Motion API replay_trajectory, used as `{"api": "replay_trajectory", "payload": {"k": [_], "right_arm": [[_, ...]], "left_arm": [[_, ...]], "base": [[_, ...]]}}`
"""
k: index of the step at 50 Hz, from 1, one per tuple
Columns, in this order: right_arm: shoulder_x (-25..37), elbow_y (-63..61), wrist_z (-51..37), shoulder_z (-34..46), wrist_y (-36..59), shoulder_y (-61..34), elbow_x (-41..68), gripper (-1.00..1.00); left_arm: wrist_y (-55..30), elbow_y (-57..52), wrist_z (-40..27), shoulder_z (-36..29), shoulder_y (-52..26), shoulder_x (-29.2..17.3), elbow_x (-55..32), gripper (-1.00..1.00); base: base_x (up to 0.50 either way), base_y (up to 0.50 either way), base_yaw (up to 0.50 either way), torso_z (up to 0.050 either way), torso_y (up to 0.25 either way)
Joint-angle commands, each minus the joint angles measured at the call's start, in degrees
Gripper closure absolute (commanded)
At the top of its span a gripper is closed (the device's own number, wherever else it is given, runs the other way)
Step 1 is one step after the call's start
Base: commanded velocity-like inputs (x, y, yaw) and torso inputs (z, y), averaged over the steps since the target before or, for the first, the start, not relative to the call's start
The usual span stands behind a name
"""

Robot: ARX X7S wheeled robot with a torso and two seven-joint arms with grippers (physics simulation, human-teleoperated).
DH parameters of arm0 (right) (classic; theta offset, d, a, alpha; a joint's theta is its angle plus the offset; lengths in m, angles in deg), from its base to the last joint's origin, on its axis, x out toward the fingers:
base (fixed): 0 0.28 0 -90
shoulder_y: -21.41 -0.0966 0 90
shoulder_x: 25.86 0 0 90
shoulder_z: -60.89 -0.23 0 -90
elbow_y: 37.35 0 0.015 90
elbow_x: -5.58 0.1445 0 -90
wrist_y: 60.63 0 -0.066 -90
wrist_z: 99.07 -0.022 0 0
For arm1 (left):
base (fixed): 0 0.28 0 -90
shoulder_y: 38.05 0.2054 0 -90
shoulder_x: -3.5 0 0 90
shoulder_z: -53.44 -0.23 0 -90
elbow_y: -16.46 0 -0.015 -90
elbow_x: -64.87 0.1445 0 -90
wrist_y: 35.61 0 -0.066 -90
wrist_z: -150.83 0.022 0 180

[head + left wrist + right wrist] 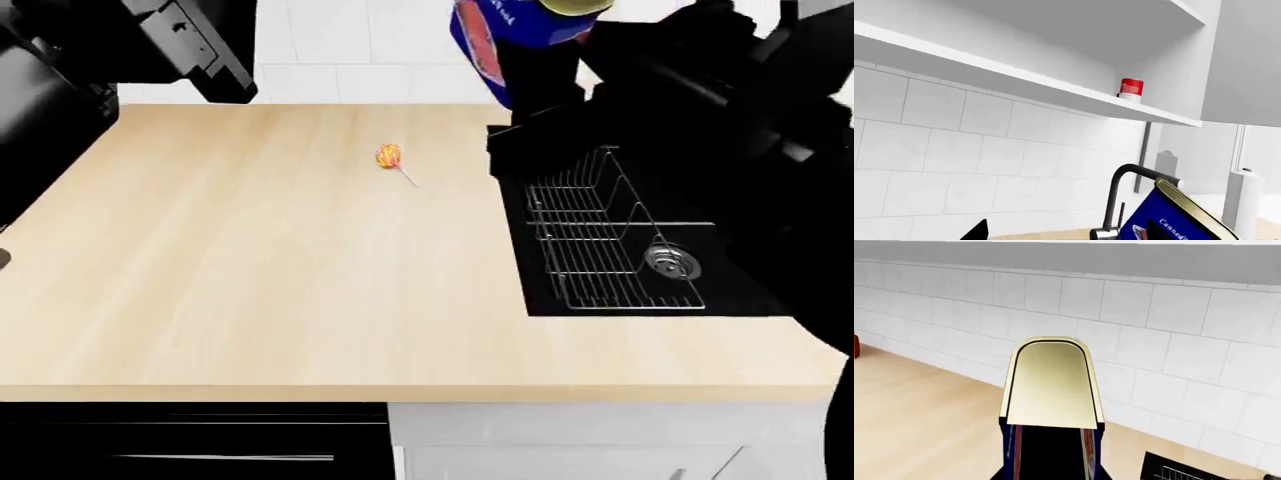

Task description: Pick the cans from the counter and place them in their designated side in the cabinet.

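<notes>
- Blue can (514, 40): cut off by the upper edge of the head view, with only the lower body seen at about 12 o'clock, raised above the back edge of the counter (267, 270). In the left wrist view it is shown tilted, blue side and gold rim visible, the label partly cropped. In the right wrist view the gold lid fills the centre, with the tiled wall (1174, 340) behind.
- Right gripper (534, 75): mostly lost in black arm structure in the head view; the fingertips cannot be made out separately. Dark finger parts are seen closed against the sides of the blue can in the right wrist view, so the can is judged to be pinched between them.
- Left gripper (200, 45): seen at 11 o'clock in the head view, cropped by the upper edge. Its jaws are spread; two black fingertips are shown wide apart in its own wrist view.
- Red and white can (1131, 90): stood upright on the lower shelf of the white cabinet (1054, 90), close to its side wall, well apart from both grippers.
- Sink (641, 250): black, set into the counter at 3 o'clock; a wire rack (601, 235) is held inside, with the drain just beside it. Its right part is hidden by the right arm.
- Faucet (1121, 200): black, partly covered by the blue can.
- Lollipop (390, 158): lying on the counter near 12 o'clock, untouched.
</notes>
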Motion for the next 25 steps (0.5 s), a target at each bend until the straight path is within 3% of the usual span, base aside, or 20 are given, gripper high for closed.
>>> {"api": "replay_trajectory", "payload": {"k": [1,13,23,25], "right_arm": [[6.0,7.8,-2.6,-0.5,0.3,-16.1,9.6,1.0],[3.1,24.3,14.3,2.6,4.4,-35.3,-8.8,1.0],[-2.7,51.7,45.7,18.5,-7.8,-56.1,-39.3,1.0],[-7.1,55.5,53.4,12.4,-5.5,-56.9,-52.8,1.0]], "left_arm": [[0.4,0.5,1.8,-0.1,2.1,0.7,1.7,-1.0],[0.8,0.5,2.6,0.0,2.8,0.9,1.7,-1.0],[0.9,0.2,1.7,-0.6,1.8,1.3,0.4,-1.0],[0.8,0.4,1.7,-0.9,1.2,1.4,0.2,-1.0]], "base": [[0.0,0.0,0.0,0.0,0.0],[0.0,0.0,0.0,0.0,0.0],[0.0,0.0,0.0,0.0,0.0],[0.0,0.0,0.0,0.0,0.0]]}}
